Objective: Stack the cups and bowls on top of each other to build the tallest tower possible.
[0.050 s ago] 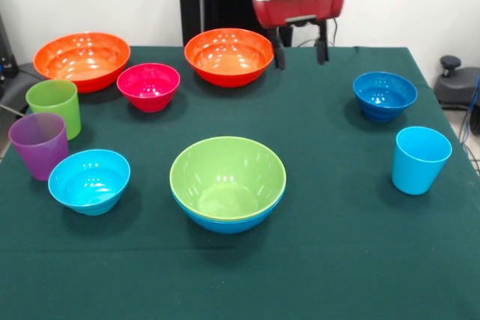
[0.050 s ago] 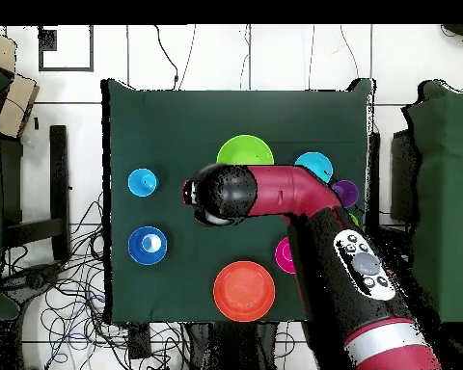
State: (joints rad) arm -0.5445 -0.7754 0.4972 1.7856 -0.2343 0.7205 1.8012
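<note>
The tower is a large lime green bowl (image 1: 227, 174) (image 2: 245, 151) nested in a blue bowl (image 1: 225, 224) at the table's middle front. My gripper (image 1: 300, 50) hangs open and empty above the middle of the table, between the tower and an orange bowl (image 1: 229, 55) (image 2: 244, 290). A second orange bowl (image 1: 81, 59) stands far left, with a magenta small bowl (image 1: 148, 85) beside it. At the left are a lime green cup (image 1: 55, 104), a purple cup (image 1: 39, 144) and a cyan small bowl (image 1: 89, 180). At the right are a dark blue small bowl (image 1: 385, 95) and a light blue cup (image 1: 420, 159).
A dark green cloth (image 1: 330, 252) covers the table. In the overhead view the arm (image 2: 313, 207) reaches across the table and hides my gripper, the second orange bowl and the lime green cup. Cables lie on the floor beside the table.
</note>
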